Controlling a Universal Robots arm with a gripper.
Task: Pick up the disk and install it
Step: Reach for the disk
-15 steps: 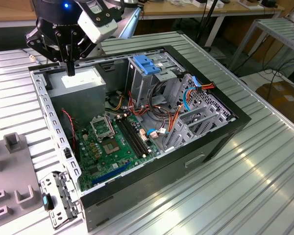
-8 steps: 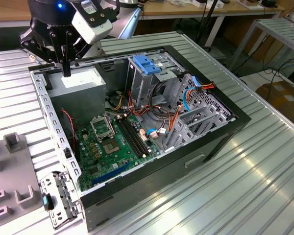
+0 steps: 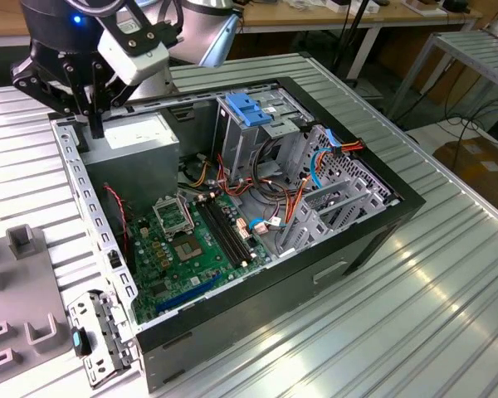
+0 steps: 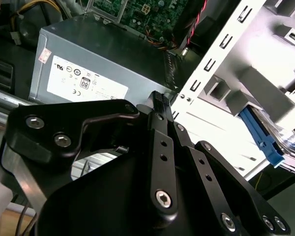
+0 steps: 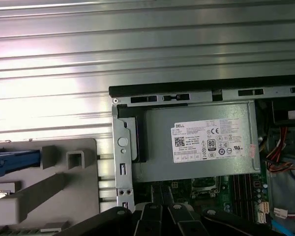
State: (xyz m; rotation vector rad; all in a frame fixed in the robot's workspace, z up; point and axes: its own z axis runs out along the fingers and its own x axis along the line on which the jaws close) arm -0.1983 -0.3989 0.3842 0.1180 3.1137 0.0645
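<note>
At the exterior view's left, a grey fixture [image 3: 25, 245] is sitting on the ribbed metal table [image 3: 448, 282], and the frame edge is cutting it off. The disk [image 4: 265, 139] is lying in that fixture, outside the computer case [image 3: 257, 311] and well apart from my claw [image 3: 95, 131]. In the second wrist view I am seeing one blue side rail and a strip of its face, with the rest running out of the picture. In the first wrist view the disk [image 5: 14, 161] is again cropped to a blue rail and a corner of white label.

Moving right, my claw is covering the far-left corner of the power supply [image 3: 137, 157]. Past it, bundled cables [image 3: 274, 186] are hiding part of the motherboard [image 3: 178, 249]. The bays of the drive cage [image 3: 257, 145] under the light-blue bracket [image 3: 247, 109] are too cluttered to make out.

My arm [image 3: 58, 50] is coming in from the far left, cropped by the top of the exterior view. The wrist is pointing the fingers straight down over the case's far-left corner. I am hovering there, and I cannot tell whether the tips are touching the rim. My fingertips [image 4: 160, 98] are pressing together, gripping nothing.
</note>
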